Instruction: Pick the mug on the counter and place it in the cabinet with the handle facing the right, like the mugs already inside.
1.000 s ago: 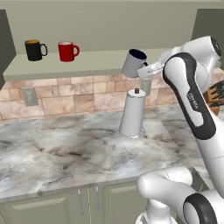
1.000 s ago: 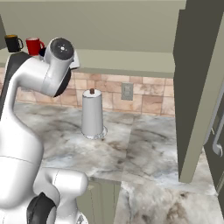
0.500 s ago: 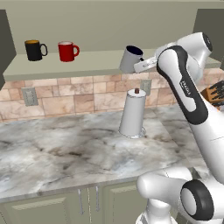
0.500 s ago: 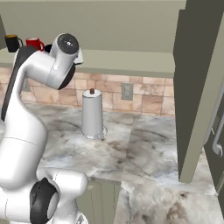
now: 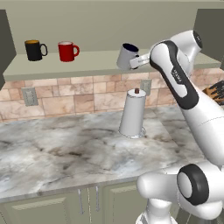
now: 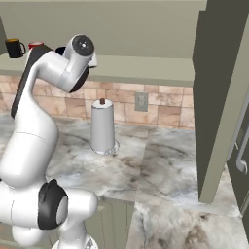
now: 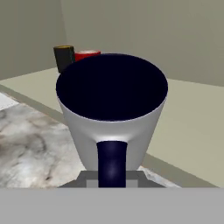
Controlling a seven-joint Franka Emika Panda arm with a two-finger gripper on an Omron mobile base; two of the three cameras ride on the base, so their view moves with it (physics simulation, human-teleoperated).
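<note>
The grey mug (image 5: 126,56) with its navy inside hangs tilted in the air just above the front edge of the cabinet shelf (image 5: 83,67). My gripper (image 5: 134,62) is shut on it from the right side. In the hand view the mug (image 7: 112,109) is close up, its dark handle (image 7: 112,161) pointing toward the camera and its mouth facing up. The black mug (image 5: 34,49) and the red mug (image 5: 67,51) stand on the shelf far to the left, handles to the right. Below lies the marbled counter (image 5: 61,151).
A paper towel roll (image 5: 132,113) stands upright on the counter right under the held mug. A knife block (image 5: 216,92) pokes in at the right. An open cabinet door (image 6: 219,97) hangs at the right. The shelf (image 7: 192,113) stretches wide behind the mug.
The arm has lifted and carried the grey mug a little up and to the left, closer over the shelf edge. The grip has stayed the same.
</note>
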